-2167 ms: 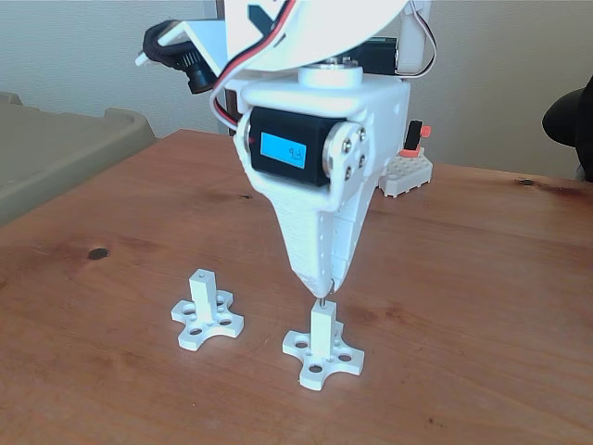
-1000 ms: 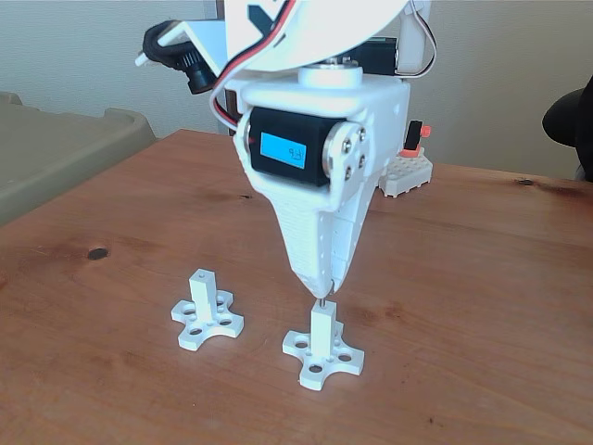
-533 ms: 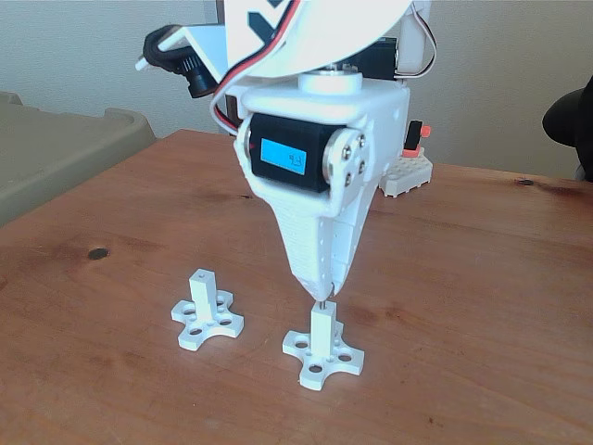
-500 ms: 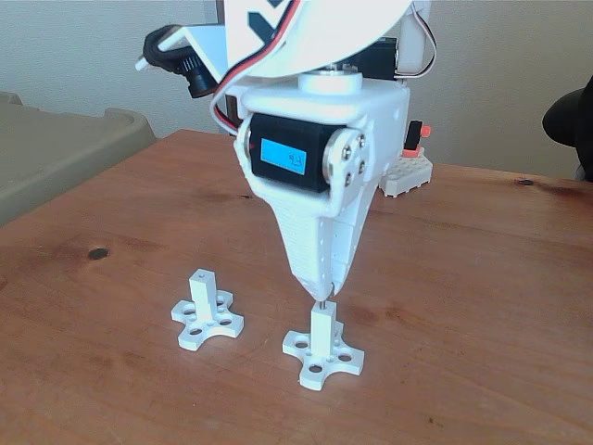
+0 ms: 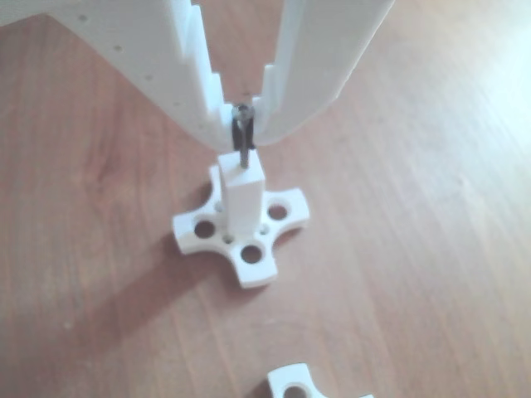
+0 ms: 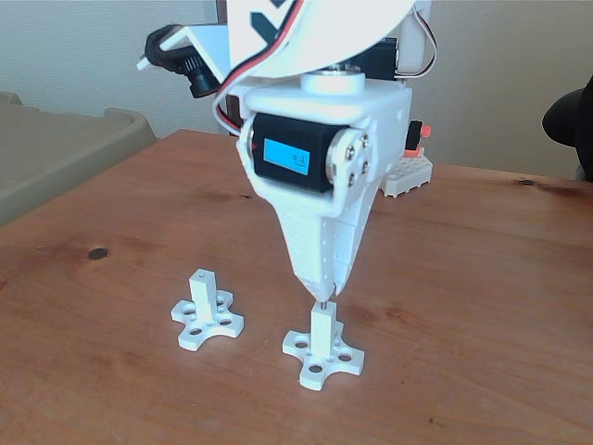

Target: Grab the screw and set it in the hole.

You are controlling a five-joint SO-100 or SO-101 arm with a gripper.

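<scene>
Jaws (image 5: 241, 124) pinch the screw (image 5: 243, 145) upright, its tip at the hole (image 5: 245, 173) atop the post (image 5: 241, 203). Grab done; seating and release remain.

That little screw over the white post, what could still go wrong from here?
1. The screw hangs upright from the end effector with its tip at the top of the post; whether it has entered the hole is unclear, so letting go could drop it onto the table.
2. A push that is off line might tip the post.
3. A second post stands close by; a sideways swing might knock it.
</scene>
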